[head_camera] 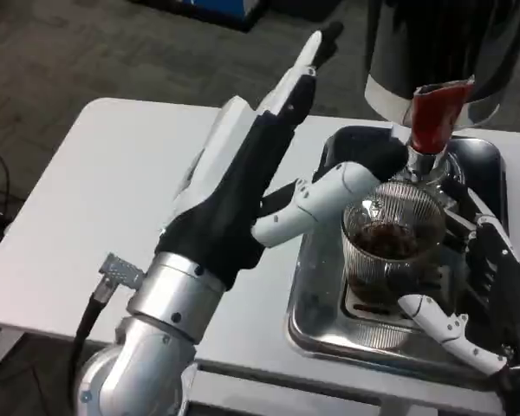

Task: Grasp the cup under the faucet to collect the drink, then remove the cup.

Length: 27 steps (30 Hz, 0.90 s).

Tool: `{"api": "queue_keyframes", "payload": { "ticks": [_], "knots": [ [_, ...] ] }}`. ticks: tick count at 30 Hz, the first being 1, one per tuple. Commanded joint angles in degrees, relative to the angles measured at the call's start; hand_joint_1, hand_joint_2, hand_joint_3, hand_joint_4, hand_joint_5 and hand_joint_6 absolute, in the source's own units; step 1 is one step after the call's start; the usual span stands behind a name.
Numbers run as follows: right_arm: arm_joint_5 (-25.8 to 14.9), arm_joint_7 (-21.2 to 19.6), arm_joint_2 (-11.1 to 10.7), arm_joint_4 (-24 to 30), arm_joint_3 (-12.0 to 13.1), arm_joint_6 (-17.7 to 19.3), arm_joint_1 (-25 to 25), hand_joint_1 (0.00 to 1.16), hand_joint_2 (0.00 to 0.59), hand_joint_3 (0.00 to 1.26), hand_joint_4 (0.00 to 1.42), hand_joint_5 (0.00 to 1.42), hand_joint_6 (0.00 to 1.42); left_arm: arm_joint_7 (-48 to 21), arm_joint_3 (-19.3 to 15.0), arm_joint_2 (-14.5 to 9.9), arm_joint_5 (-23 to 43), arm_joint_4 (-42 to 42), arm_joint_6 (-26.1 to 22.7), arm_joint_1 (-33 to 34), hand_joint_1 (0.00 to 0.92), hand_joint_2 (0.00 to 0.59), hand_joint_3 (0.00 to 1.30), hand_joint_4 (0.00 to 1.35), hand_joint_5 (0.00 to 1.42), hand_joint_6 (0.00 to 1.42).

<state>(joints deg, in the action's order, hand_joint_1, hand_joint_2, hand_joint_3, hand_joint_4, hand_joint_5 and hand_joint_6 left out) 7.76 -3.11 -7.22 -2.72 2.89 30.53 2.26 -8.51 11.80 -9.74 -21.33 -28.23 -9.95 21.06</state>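
no readable text, no labels, no brands, no numbers — nothing legible on any surface

Cup (390,251) on the tray (316,308), under the faucet (432,121).

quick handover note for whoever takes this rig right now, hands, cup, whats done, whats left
Left hand: open, fingers extended, raised beside the faucet, holding nothing.
Right hand: at the cup, fingers around its far side; a firm grip cannot be confirmed.
Cup: upright on the metal tray, under the faucet, dark drink inside.
Done: drink collected.
Left: take the cup out from under the faucet.
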Motion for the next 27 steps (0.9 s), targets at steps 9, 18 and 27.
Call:
{"api": "queue_keyframes", "payload": {
  "ticks": [9, 18, 27],
  "knots": [
    [0.39, -0.34, 0.13, -0.71, -0.32, 0.87, -0.23, 0.70, 0.187, 0.13, 0.27, 0.32, 0.35, -2.94, -2.44, -3.95, -1.02, -6.15, -1.74, -7.75, 0.000, 0.014, 0.00, 0.00, 0.00, 0.00],
    [0.23, -0.27, -0.03, -0.96, -0.24, 1.10, -0.25, 0.70, 0.187, 0.13, 0.27, 0.32, 0.35, -7.58, -5.20, -7.93, -2.62, -13.96, -6.74, -13.68, 0.000, 0.025, 0.00, 0.00, 0.00, 0.00],
    [0.29, -0.38, -0.19, -1.85, -0.09, 1.71, 0.11, 0.70, 0.187, 0.13, 0.27, 0.32, 0.35, -7.47, -7.20, -10.39, -2.13, -15.22, -3.45, -22.71, 0.000, 0.027, 0.00, 0.00, 0.00, 0.00]
  ]
}}
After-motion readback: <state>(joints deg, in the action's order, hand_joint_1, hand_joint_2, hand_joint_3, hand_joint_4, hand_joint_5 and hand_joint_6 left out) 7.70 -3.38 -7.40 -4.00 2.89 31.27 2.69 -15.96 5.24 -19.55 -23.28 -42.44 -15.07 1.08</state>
